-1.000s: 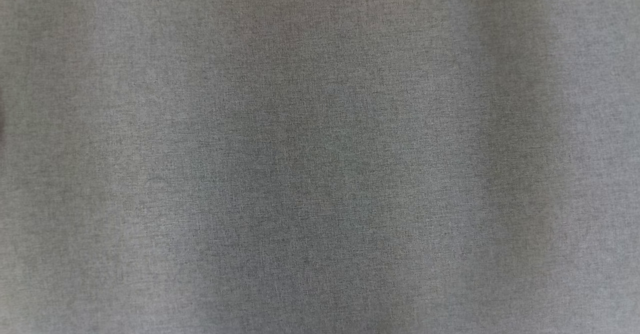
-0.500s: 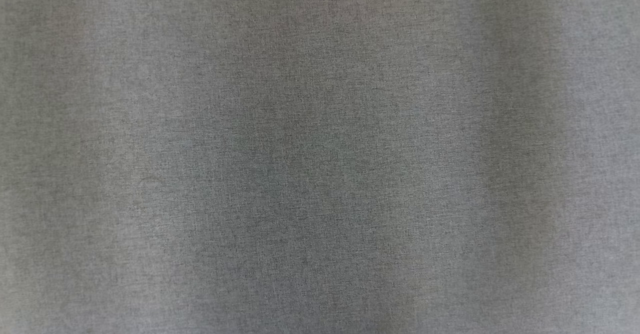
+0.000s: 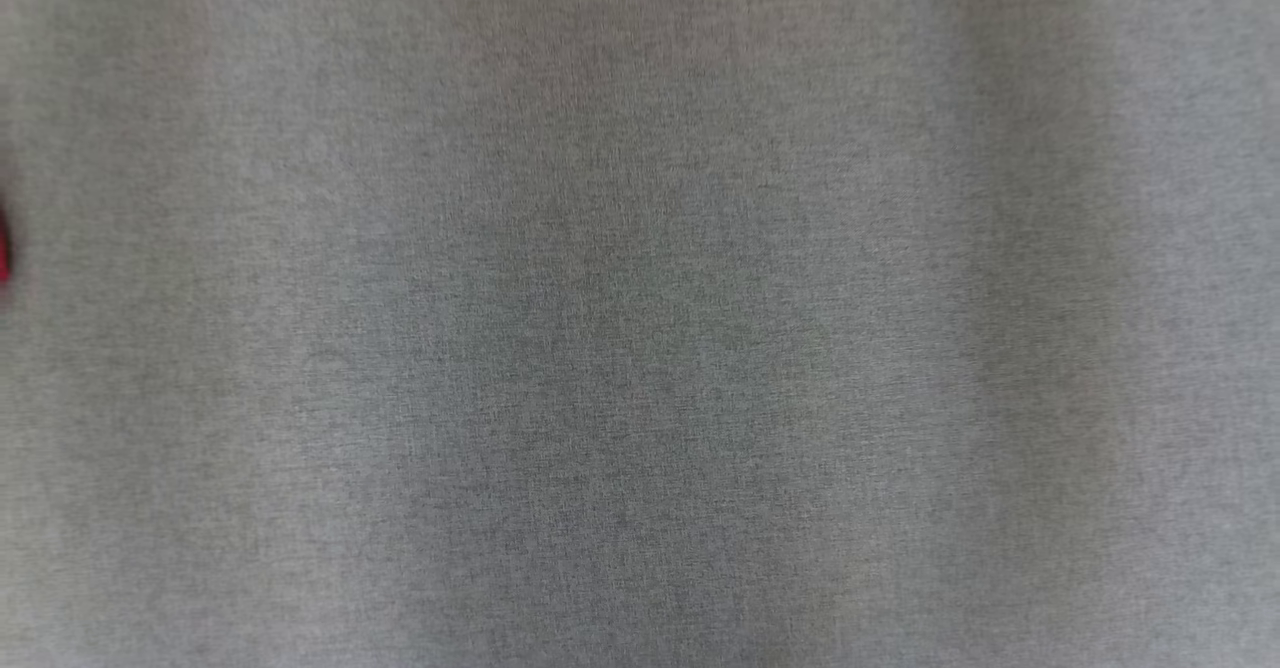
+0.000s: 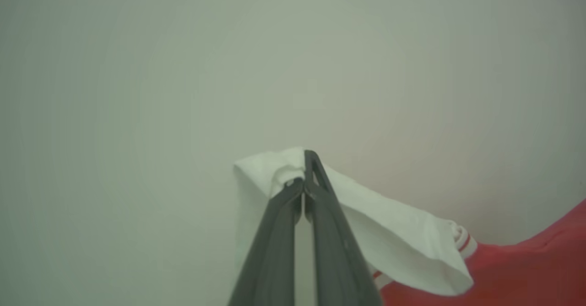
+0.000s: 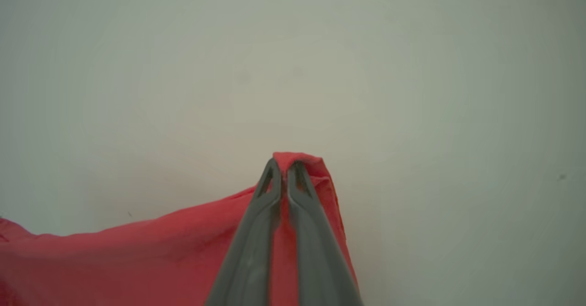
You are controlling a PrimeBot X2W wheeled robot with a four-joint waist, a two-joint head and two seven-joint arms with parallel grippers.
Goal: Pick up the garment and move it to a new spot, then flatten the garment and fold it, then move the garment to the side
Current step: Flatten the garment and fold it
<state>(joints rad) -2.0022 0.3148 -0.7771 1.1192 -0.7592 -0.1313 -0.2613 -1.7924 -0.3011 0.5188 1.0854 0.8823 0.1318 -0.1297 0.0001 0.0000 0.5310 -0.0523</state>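
1. In the left wrist view the left gripper had its jaws pressed together on a bunched fold of the white sleeve. The cloth puffed out around the tips of the two dark fingers.
2. The sleeve draped away to that view's lower right and ended in a cuff with thin red stripes. Beyond the cuff, the red body of the garment filled the bottom right corner.
3. In the right wrist view the right gripper also had its jaws closed, pinching a peaked fold of the red cloth. A small hump of cloth stood just above the fingertips.
4. From that pinch the garment sloped down to that view's lower left as one broad red sheet. No white part showed there, so the sleeve and striped cuff appeared in the left wrist view alone.
5. Behind the cloth both wrist views gave a pale, out-of-focus background. Whether the garment touched anything below could not be told.
6. The head view looked at a grey woven surface crossed by soft vertical bands of shade. A sliver of red sat at its left edge, too small to tell which part of the garment it was.
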